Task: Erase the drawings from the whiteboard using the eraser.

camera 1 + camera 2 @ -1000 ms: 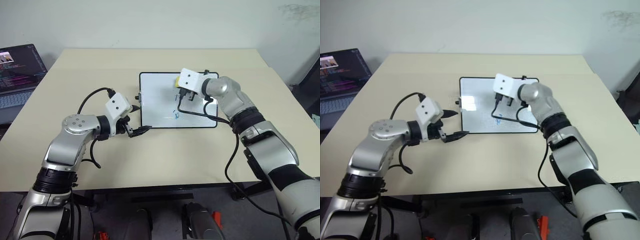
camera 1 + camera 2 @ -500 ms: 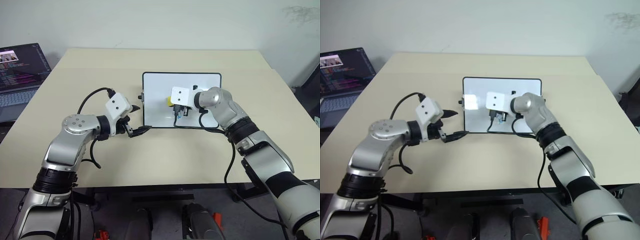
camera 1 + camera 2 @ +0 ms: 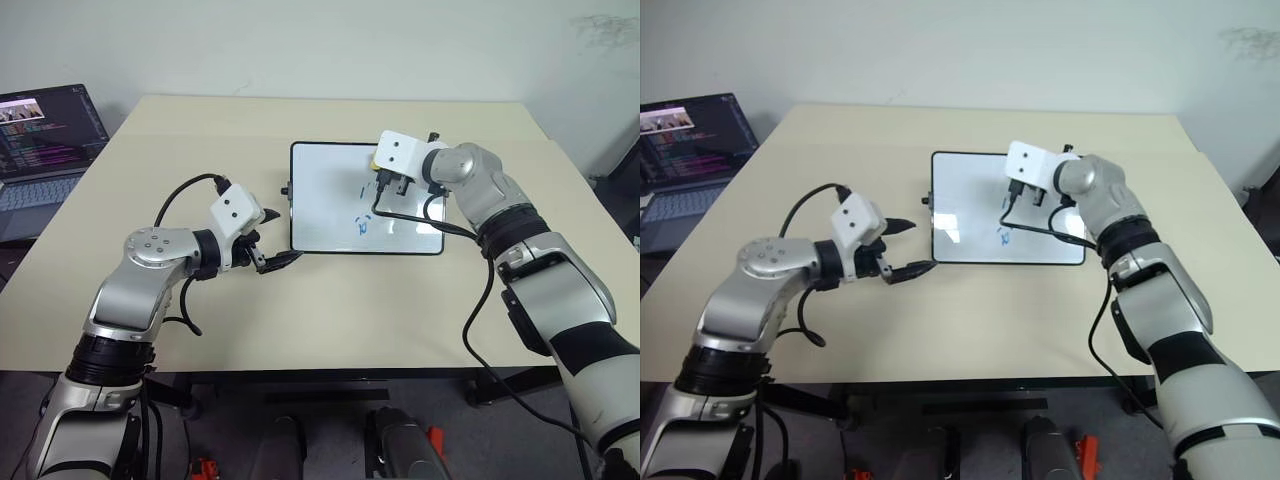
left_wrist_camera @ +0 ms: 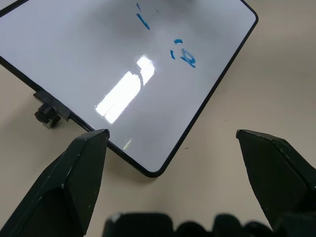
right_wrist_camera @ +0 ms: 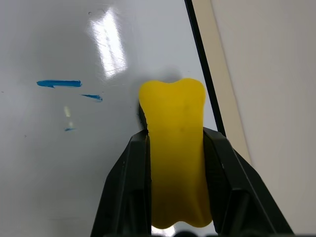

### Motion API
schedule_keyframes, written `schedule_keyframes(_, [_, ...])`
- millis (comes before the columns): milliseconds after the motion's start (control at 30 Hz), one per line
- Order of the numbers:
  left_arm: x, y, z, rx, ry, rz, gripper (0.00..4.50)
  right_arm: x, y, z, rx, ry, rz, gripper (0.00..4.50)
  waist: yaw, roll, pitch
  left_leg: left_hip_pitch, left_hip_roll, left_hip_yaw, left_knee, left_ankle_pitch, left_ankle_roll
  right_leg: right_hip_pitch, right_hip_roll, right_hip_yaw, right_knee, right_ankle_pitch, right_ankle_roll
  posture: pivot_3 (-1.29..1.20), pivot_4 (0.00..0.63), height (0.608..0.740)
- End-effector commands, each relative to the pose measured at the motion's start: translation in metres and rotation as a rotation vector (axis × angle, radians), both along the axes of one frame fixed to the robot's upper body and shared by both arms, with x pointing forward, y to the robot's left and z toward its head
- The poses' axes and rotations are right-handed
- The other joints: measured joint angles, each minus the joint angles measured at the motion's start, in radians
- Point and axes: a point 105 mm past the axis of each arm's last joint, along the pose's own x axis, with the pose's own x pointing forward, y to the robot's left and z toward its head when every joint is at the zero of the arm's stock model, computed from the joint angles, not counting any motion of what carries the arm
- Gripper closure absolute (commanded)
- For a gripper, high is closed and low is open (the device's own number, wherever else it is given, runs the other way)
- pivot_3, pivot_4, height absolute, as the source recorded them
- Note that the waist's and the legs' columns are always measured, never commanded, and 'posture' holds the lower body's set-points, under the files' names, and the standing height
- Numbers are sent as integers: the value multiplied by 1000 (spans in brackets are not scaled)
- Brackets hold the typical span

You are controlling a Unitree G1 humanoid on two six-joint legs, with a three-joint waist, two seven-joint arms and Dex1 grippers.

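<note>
A laptop (image 3: 45,135) sits at the tabletop's (image 3: 330,310) far-left corner, screen lit. The left gripper (image 3: 276,240) hovers where it was a second ago, its fingers (image 4: 74,173) spread wide around the board's (image 3: 330,200) near-left corner without touching it. In the left wrist view a small black knob (image 4: 47,114) juts from the board's short side.

The board lies near the tabletop's middle. On it, the drawings (image 3: 362,224) are down to a small blue cluster at about 6 o'clock of the board's centre, with a few faint blue dashes (image 5: 59,84) further up, seen in the right wrist view.

The right gripper (image 3: 388,180) has swung from the board's middle, where it was half a second ago, up to the far part of the board, at about 12 to 1 o'clock of the remaining cluster. Its fingers (image 5: 128,182) are clamped tight on the eraser (image 5: 175,148), which is pressed against the white surface just inside the board's black frame.
</note>
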Motion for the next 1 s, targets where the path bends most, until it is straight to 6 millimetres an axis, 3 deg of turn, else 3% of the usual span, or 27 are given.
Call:
schedule_keyframes(33, [1,-5,14,2,-62,-22,0,-12,20,-25,-19,85,84,3452,-1,0,0,0,0,0,0,0,0,0,0,0,0,0,0,0,150,740])
schedule_keyframes(167, [1,-4,14,2,-62,-19,0,-33,40,-50,-73,158,199,3452,-8,0,0,3,1,0,0,0,0,1,1,0,2,0,0,0,150,740])
schedule_keyframes(367, [1,-4,15,1,-64,-14,0,-43,49,-53,-67,160,231,3452,-6,0,0,3,1,0,0,0,0,1,1,1,2,0,0,0,150,740])
schedule_keyframes(700, [3,-5,16,0,-69,-17,0,-4,-1,-6,-23,7,3,3452,0,0,0,3,0,0,0,0,0,2,0,0,1,0,0,0,150,740])
schedule_keyframes(867, [3,-6,16,-1,-69,-20,0,4,-22,3,-28,-23,-61,3452,1,0,0,3,0,1,0,0,0,2,-1,1,0,0,0,0,150,740])
schedule_keyframes(1000, [4,-6,16,0,-70,-21,0,2,-17,-2,-32,-3,-34,3452,2,0,0,3,0,1,0,0,0,2,-1,0,0,0,0,0,150,740])
